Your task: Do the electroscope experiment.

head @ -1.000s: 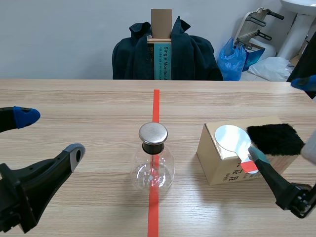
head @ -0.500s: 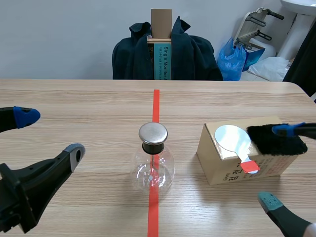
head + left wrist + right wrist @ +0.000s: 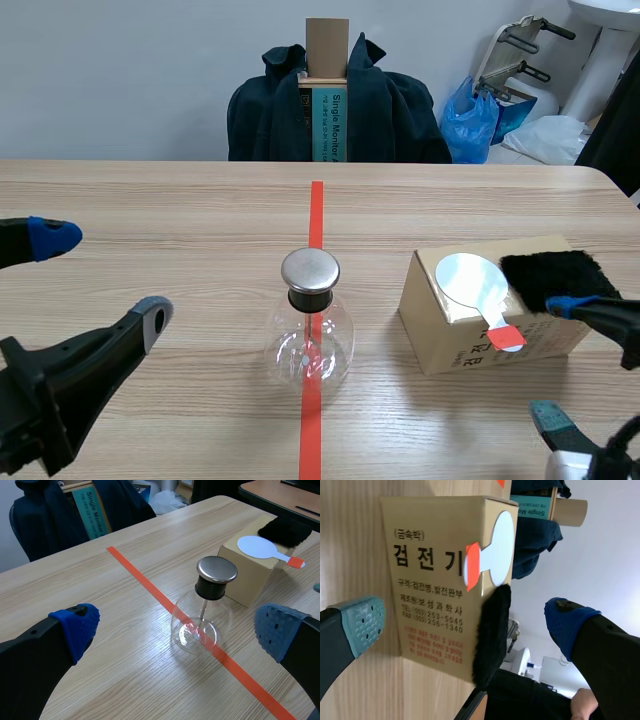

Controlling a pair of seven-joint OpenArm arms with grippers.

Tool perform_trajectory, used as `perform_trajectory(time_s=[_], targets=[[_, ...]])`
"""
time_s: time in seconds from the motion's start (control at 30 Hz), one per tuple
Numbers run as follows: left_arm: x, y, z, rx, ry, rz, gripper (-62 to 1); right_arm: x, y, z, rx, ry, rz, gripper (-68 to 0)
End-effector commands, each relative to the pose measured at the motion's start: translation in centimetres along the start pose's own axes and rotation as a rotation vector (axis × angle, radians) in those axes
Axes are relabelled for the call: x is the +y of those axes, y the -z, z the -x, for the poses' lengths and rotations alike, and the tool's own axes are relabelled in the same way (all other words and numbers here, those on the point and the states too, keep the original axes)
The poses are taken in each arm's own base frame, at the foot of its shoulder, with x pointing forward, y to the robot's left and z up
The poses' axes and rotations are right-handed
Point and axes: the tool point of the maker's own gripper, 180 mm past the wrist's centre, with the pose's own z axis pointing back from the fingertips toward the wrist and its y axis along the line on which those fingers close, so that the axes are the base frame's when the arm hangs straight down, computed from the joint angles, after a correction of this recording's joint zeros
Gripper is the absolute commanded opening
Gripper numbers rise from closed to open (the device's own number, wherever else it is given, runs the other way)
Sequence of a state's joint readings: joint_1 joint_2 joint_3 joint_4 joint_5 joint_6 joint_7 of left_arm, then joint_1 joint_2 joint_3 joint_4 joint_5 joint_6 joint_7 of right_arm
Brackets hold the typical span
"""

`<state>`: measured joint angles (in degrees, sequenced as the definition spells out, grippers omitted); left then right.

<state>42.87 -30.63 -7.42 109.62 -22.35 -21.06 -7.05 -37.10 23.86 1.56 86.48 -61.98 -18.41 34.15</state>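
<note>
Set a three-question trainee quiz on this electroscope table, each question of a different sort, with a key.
1. True or false: the left gripper and the right gripper are both open.
2. What lies on top of the cardboard box, beside the black fur pad?
A. a glass rod
B. a white disc paddle with an orange-red handle
C. a metal spoon
3. Fill in: the glass flask with the metal cap stands on the ____ tape line.

Key: 1 true; 2 B; 3 orange-red.

Clear glass flask [image 3: 309, 345], matt metal cap [image 3: 309, 270]
</note>
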Motion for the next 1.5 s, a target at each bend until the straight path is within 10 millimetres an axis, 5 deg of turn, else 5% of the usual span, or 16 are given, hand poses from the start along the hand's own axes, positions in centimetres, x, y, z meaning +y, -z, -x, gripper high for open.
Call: perform_trajectory(time_s=[0.0, 0.5, 1.2, 1.47], targets=[[-0.4, 0.1, -0.7, -0.027, -0.006, 0.009, 1.4, -1.8, 0.6, 0.2, 0.002, -0.021, 0.051, 0.4], [-0.4, 0.1, -0.7, -0.023, -0.003, 0.009, 1.4, -2.7, 3.7, -0.2, 0.094, -0.028, 0.084, 0.4], [-0.4, 0.1, -0.6, -0.019, 0.007, 0.011, 1.4, -2.3, 3.9, -0.4, 0.120, -0.016, 0.077, 0.0], [-0.4, 0.1, -0.5, -0.017, 0.010, 0.011, 1.4, -2.3, 3.9, -0.4, 0.120, -0.016, 0.077, -26.2]])
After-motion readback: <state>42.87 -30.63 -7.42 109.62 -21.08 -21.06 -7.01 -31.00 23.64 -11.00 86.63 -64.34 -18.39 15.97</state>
